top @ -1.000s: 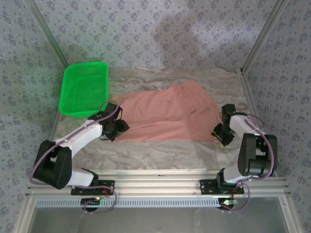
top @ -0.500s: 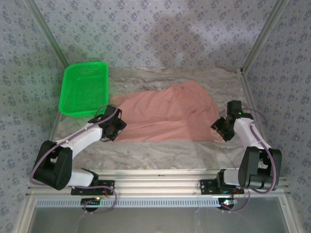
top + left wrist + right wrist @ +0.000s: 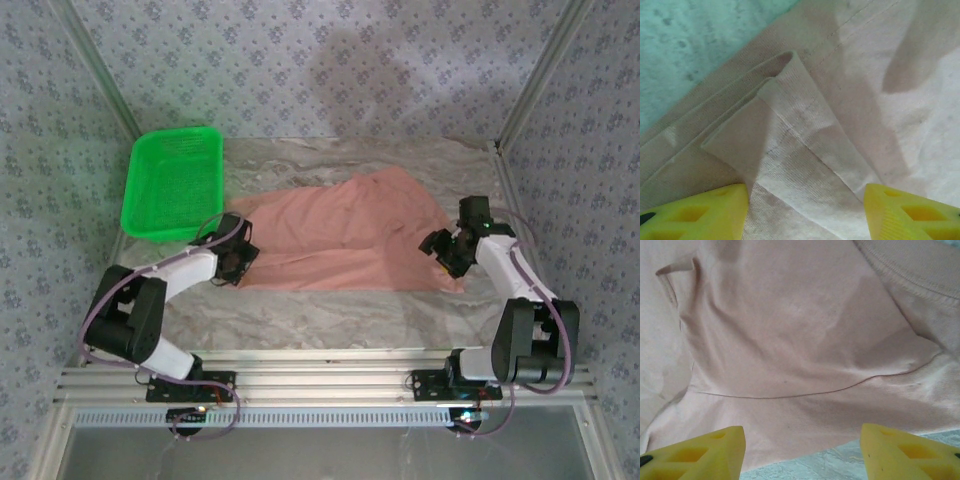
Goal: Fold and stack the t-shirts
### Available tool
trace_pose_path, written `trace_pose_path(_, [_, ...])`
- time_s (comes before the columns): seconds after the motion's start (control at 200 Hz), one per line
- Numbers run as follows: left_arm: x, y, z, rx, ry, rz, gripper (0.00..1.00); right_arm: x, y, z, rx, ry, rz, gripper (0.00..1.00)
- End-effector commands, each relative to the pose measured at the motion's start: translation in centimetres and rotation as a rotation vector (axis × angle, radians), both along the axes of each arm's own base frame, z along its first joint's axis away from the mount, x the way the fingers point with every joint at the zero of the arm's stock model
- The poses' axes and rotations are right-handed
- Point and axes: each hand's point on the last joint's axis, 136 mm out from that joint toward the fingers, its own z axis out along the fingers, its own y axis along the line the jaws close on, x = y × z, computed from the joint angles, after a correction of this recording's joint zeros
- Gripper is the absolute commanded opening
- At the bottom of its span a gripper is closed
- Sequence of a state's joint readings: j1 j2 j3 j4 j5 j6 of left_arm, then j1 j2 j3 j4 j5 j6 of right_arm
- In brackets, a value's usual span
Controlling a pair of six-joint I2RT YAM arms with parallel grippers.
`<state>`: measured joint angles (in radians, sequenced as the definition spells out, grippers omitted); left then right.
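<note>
A salmon-pink t-shirt (image 3: 345, 235) lies spread and rumpled across the middle of the table, its print hidden. My left gripper (image 3: 240, 262) sits at the shirt's left edge, open, its yellow fingers (image 3: 700, 215) straddling a folded hem of the t-shirt (image 3: 805, 150). My right gripper (image 3: 438, 247) hovers over the shirt's right corner, open; the t-shirt (image 3: 800, 340) spreads between its yellow fingertips (image 3: 910, 455), with the cloth's edge lying just ahead of them.
A green plastic basket (image 3: 172, 182) stands at the back left. The marbled table (image 3: 330, 305) shows bare in front of the shirt. Aluminium frame posts (image 3: 525, 90) rise at the back corners.
My right gripper has swung leftward and back onto the shirt's right corner. My left gripper has shifted slightly back along the left edge, the arm folding closer in.
</note>
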<state>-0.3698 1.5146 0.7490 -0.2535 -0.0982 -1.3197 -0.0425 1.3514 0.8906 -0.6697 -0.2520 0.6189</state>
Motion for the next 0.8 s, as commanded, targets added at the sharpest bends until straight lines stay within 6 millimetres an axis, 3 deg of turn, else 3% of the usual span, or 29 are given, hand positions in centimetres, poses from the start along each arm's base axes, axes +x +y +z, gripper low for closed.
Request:
trace_pose_path(0.0, [2.3,-0.5,1.0,-0.023,-0.04,0.027,0.62,1.1,0.7,0.9,0.014,-0.032,0.051,0.64])
trace_pose_path(0.175, [3.3,-0.8,1.0,-0.013,-0.024,0.008,0.62,1.2,1.2,0.3,0.03,-0.018,0.068,0.64])
trace_pose_path(0.39, [2.1,-0.1,2.0,0.019,0.025,-0.002,0.62,1.5,1.3,0.2,0.033,-0.011,0.084,0.64])
trace_pose_path(0.59, [0.4,1.8,-0.4,0.036,0.064,0.071,0.62,1.8,1.7,-0.1,0.047,-0.009,0.099,0.64])
trace_pose_path(0.794, [3.0,1.3,0.5,-0.006,-0.053,0.097,0.62,2.0,1.8,-0.4,0.046,-0.003,0.108,0.64])
